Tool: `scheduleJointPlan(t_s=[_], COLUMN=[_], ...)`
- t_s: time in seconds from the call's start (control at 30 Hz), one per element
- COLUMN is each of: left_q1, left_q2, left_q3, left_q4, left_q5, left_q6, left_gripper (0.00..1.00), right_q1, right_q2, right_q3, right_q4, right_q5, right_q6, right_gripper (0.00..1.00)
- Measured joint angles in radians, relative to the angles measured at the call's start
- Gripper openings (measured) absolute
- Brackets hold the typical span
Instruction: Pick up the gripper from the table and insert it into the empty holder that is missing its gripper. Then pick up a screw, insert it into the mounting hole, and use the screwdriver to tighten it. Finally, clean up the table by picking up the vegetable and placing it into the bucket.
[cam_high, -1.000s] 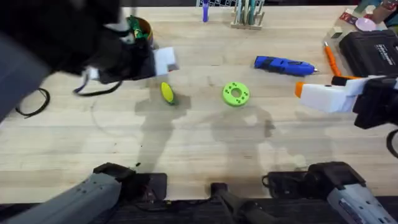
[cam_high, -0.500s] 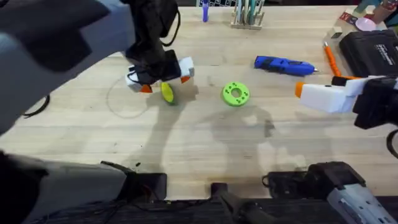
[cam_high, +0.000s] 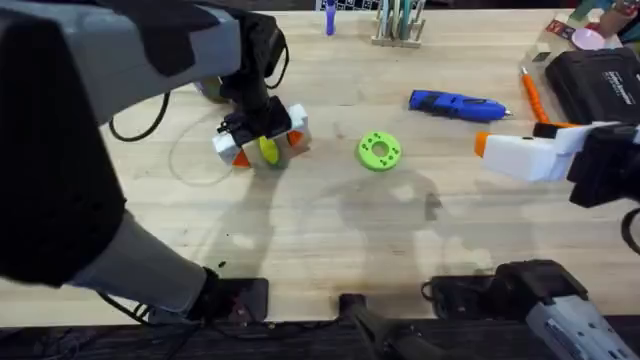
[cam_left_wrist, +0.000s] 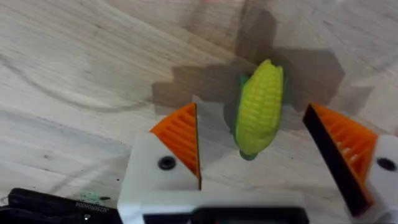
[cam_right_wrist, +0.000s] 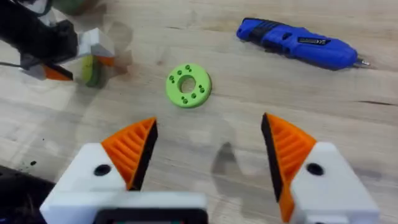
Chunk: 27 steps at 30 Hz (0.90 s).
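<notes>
Two ribbed orange pads of the left pincer (cam_left_wrist: 258, 155) stand wide open around the vegetable (cam_left_wrist: 259, 106), a bumpy yellow cob lying on the wooden bench (cam_high: 330, 240), touching neither pad. Right pincer (cam_right_wrist: 208, 155) hovers open, empty, to the right of a green disc (cam_right_wrist: 188, 86). Nearby lies the blue screwdriver (cam_high: 455, 104).

You have bright, even light from above; soft shadows spread over the tabletop (cam_high: 330, 250). The left arm (cam_high: 60, 150) looms dark and blurred (close under the overhead camera).
</notes>
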Motion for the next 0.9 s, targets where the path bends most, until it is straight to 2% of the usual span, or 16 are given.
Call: scheduleJointPlan(t_s=[0.2, 0.27, 0.33, 0.4, 0.5, 0.53, 0.9], left_q1=[0.000, 0.000, 0.000, 0.000, 0.000, 0.000, 0.000], left_q2=[0.023, 0.023, 0.023, 0.023, 0.022, 0.022, 0.020], left_q3=[0.000, 0.000, 0.000, 0.000, 0.002, 0.003, 0.012], left_q4=[0.002, 0.005, 0.005, 0.005, 0.005, 0.005, 0.001], left_q5=[0.010, 0.014, 0.015, 0.016, 0.013, 0.012, 0.010], left_q6=[0.000, 0.000, -0.001, -0.001, 0.000, 0.000, 0.008], left_gripper=[0.974, 0.920, 0.803, 0.587, 0.121, 0.037, 0.028], right_q1=[0.000, 0.000, 0.000, 0.000, 0.000, 0.000, 0.000], right_q2=[0.000, 0.000, 0.000, 0.000, 0.000, 0.000, 0.000], right_q3=[0.000, 0.000, 0.000, 0.000, 0.000, 0.000, 0.000], right_q4=[0.000, 0.000, 0.000, 0.000, 0.000, 0.000, 0.000], right_q5=[0.000, 0.000, 0.000, 0.000, 0.000, 0.000, 0.000], right_q6=[0.000, 0.000, 0.000, 0.000, 0.000, 0.000, 0.000], right_gripper=[0.977, 0.978, 0.978, 0.977, 0.978, 0.978, 0.977])
